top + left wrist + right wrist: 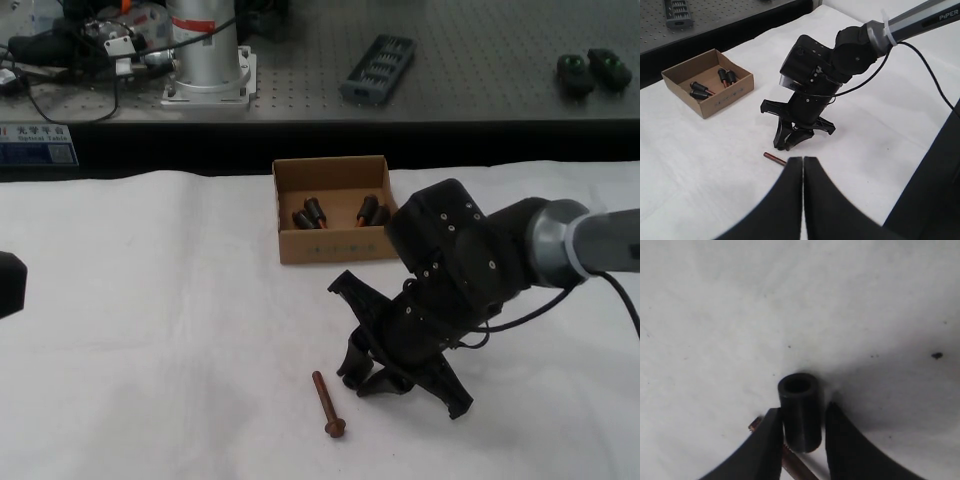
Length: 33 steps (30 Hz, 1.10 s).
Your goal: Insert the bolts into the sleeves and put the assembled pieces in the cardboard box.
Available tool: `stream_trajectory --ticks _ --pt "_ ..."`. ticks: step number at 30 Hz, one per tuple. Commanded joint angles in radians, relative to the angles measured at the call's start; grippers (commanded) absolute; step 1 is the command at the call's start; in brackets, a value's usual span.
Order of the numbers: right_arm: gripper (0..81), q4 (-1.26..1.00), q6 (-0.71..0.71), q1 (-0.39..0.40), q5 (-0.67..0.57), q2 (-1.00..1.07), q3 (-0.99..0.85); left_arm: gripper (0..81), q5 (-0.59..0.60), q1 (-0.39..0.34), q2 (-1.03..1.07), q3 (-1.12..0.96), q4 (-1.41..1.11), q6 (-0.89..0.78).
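Bolts first: I count one loose bolt (pixel 326 402), lying flat on the white cloth (pixel 150 350) nearer to me than the cardboard box (pixel 335 244) and just beside the right gripper (pixel 372 378). I see one sleeve (pixel 800 411), black and hollow. It sits between the right gripper's two fingers, which press in on it from either side, so that pincer is gripping the sleeve low over the cloth. In the right wrist view the bolt's shaft runs close behind the sleeve; I cannot tell whether the two touch.

Inside the box I count four assembled pieces (pixel 367 210), in two pairs, one pair toward each side, all lying on the box floor.

The left gripper (pixel 803 161) has its two fingers pressed together with nothing between them. From its wrist camera I look past them at the bolt and the right arm, with the box farther off.

On the metal bench behind I count one upright metal column (pixel 205 45) and one dark ribbed tray (pixel 378 66).
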Motion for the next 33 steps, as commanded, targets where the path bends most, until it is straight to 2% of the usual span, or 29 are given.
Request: stream_trajectory --ticks 1,5,7,10,12,13,23,29,33 --pt "23.9 0.037 -0.033 0.003 -0.003 0.027 -0.008 0.7 -0.005 0.001 0.003 -0.001 -0.016 0.011" --pt "23.7 0.066 -0.045 0.003 -0.002 0.027 -0.008 0.7 -0.005 0.001 0.003 -0.001 -0.016 0.011" --pt "21.2 0.081 -0.053 0.003 -0.002 0.027 -0.008 0.7 -0.005 0.001 0.003 0.001 -0.016 0.011" --pt "13.0 0.088 -0.062 0.003 -0.019 0.027 -0.008 0.7 -0.005 0.001 0.003 0.001 -0.016 0.011" --pt "3.1 0.088 -0.082 0.003 -0.025 0.024 -0.009 0.7 -0.005 0.001 0.003 0.001 -0.016 0.011" --pt "1.3 0.085 -0.097 0.003 -0.030 0.017 -0.009 0.7 -0.005 0.001 0.003 0.001 -0.016 0.011" --pt "2.9 0.086 -0.278 0.003 -0.035 -0.111 -0.009 0.7 -0.005 0.001 0.003 0.005 -0.015 0.006" --pt "2.9 0.109 -0.420 0.001 -0.032 -0.245 -0.009 0.7 -0.005 0.001 0.009 0.057 -0.024 -0.159" --pt "2.9 0.200 -0.540 0.001 0.002 -0.343 -0.009 0.7 -0.005 0.001 0.049 0.084 -0.027 -0.188"
